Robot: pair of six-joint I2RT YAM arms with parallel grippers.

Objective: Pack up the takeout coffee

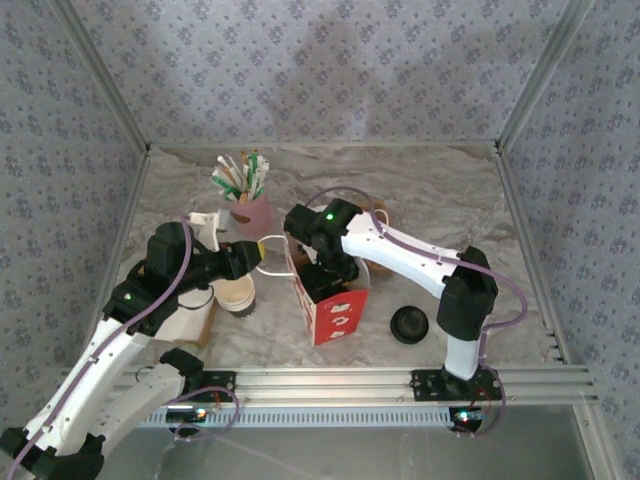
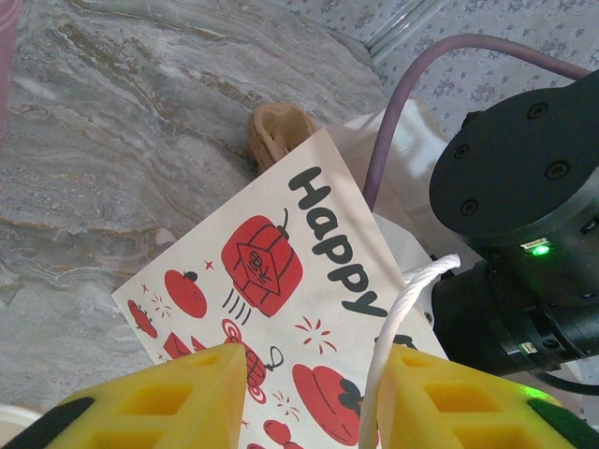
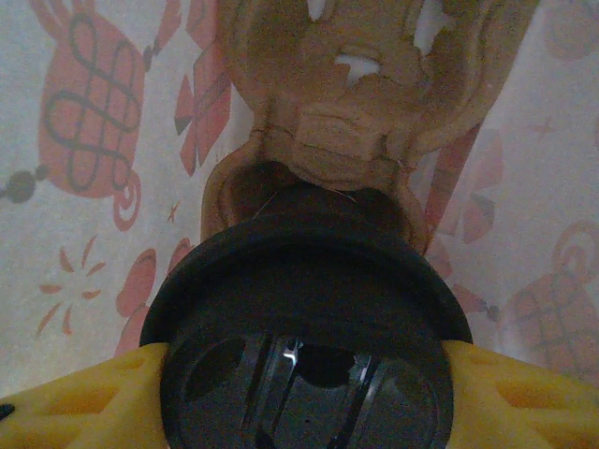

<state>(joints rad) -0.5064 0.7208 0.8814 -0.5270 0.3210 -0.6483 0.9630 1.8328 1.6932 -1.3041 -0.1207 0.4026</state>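
A grey-veined marble tabletop (image 1: pixel 440 200) lies between walls (image 1: pixel 330 70) papered in a small floral print. At its centre stands the boxy red-and-white paper bag (image 1: pixel 335 315). The left pincer (image 2: pixel 304 379), at the bag's 10 o'clock, is part open, with the twisted white cord handle (image 2: pixel 398 309) between its fingers. The right pincer (image 3: pixel 304 374) clamps the round black-lidded cup (image 3: pixel 299 309) inside the bag, above a moulded pulp tray (image 3: pixel 346 112).

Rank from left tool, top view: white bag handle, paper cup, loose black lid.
1. White bag handle, right at the left tool.
2. Paper cup, just on the near side.
3. Loose black lid, far right.
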